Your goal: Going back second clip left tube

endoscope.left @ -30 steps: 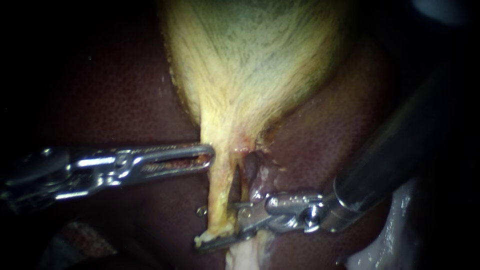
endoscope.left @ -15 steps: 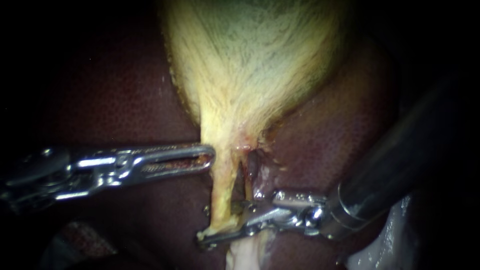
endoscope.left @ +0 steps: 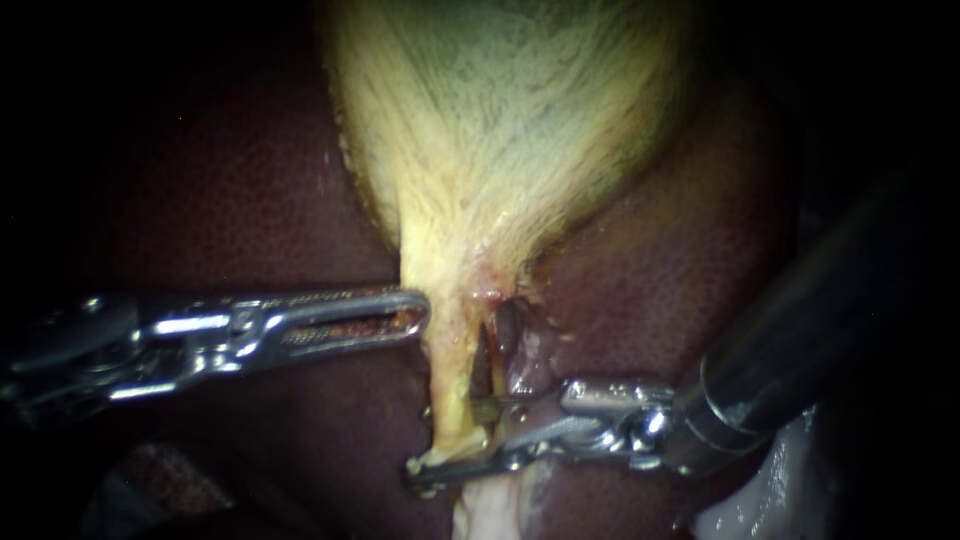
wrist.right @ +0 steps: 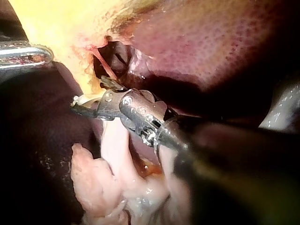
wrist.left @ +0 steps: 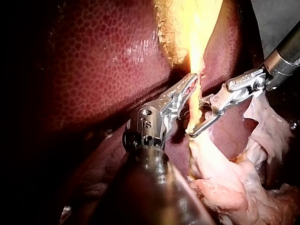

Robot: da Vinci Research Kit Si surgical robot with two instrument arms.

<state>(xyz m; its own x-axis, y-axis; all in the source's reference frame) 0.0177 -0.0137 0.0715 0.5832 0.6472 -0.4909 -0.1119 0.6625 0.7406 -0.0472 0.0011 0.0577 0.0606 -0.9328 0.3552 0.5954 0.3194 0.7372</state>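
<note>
The yellow gallbladder (endoscope.left: 500, 130) narrows downward into two tubes. The left tube (endoscope.left: 452, 385) is pale yellow; the thinner right tube (endoscope.left: 490, 365) runs beside it. My left instrument (endoscope.left: 415, 312) comes in flat from the left, its slotted jaws shut on the edge of the gallbladder's neck; the left wrist view shows it (wrist.left: 191, 84) on that yellow strip. My right instrument (endoscope.left: 447, 443) has its jaws open, the long lower jaw under the left tube's lower end and the upper jaw behind it, its tip showing just left of it. I cannot make out a clip.
Dark red liver (endoscope.left: 250, 200) surrounds the gallbladder on both sides. Pale pink fatty tissue (endoscope.left: 490, 515) hangs below the tubes, under the right instrument (wrist.right: 89, 93). The right instrument's thick shaft (endoscope.left: 800, 340) crosses the lower right.
My right instrument has slid back a little to the right along the left tube's lower end, its jaws still apart. The left instrument and the gallbladder have stayed put.
</note>
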